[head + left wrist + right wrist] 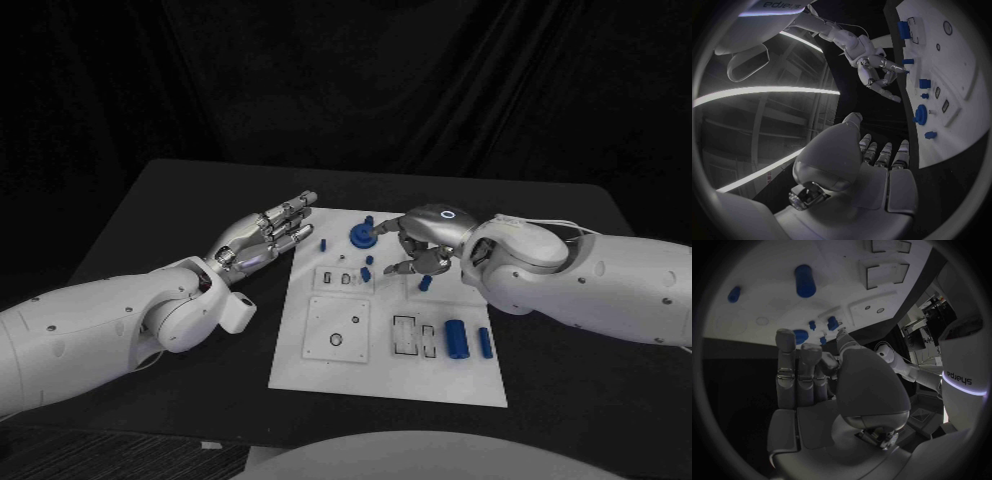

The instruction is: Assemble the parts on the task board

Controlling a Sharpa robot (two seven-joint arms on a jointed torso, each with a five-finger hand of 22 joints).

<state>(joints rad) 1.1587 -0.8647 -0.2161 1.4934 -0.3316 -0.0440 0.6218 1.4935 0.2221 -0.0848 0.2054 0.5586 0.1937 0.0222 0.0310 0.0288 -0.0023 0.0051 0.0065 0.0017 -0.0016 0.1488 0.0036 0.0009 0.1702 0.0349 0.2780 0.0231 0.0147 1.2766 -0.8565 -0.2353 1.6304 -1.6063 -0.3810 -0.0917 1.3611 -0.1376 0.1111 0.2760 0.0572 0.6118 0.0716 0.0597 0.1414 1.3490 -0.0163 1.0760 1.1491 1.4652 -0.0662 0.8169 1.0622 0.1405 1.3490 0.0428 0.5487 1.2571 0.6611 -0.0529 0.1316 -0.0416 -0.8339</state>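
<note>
On the task board (389,375), near its far edge, small blue parts (364,238) are scattered. Above them the right robot hand (418,250) is held with fingers curled; whether anything is pinched cannot be told. The left robot hand (267,238) is kept released beside the board. The parts are judged light, stiff and slippery, best taken by their sides.

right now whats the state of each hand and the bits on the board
left hand: open, fingers spread, holding nothing, hovering off the board's left edge
right hand: over the board's far end, fingers curled down; a held part cannot be made out
task board: flat on the table
round blue part: lying flat at the far end
two blue cylinders: lying flat, side by side, near right
small blue peg: standing by the right hand
</note>
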